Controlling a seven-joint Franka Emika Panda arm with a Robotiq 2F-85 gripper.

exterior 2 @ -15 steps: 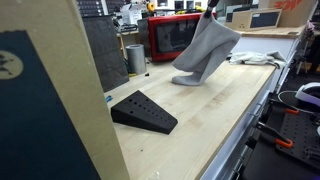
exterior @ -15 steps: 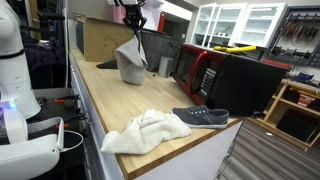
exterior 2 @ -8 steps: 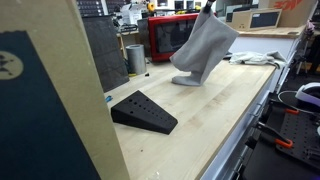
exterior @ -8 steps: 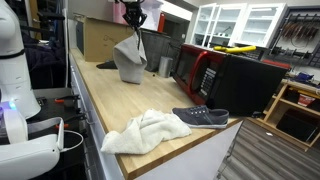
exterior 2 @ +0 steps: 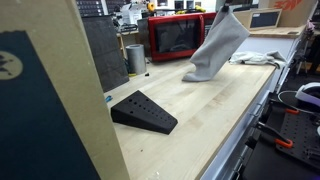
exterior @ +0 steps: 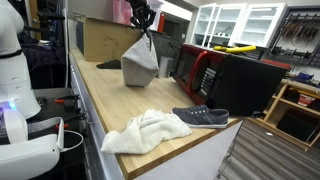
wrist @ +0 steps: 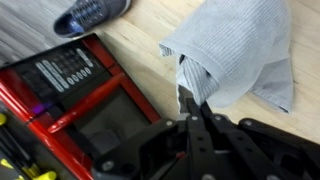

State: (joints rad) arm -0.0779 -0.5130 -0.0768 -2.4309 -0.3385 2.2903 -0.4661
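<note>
A grey towel [exterior: 139,58] hangs from my gripper [exterior: 144,26] above the wooden counter [exterior: 110,100], its lower end trailing on the wood. In the other exterior view the grey towel [exterior 2: 217,50] dangles under the gripper [exterior 2: 226,10] in front of the red microwave [exterior 2: 175,36]. The wrist view shows the black fingers [wrist: 188,103] pinched together on a fold of the ribbed grey towel [wrist: 240,50], with the gripper [wrist: 192,100] shut on it.
A white towel [exterior: 146,131] and a dark blue shoe [exterior: 201,116] lie near the counter's near end. The red microwave [exterior: 205,72] lines one side. A black wedge [exterior 2: 143,112], a metal cup [exterior 2: 135,57] and a cardboard box [exterior: 100,38] stand on the counter.
The gripper has carried the grey towel sideways along the counter toward the red microwave, and the towel has swung out and spread wider.
</note>
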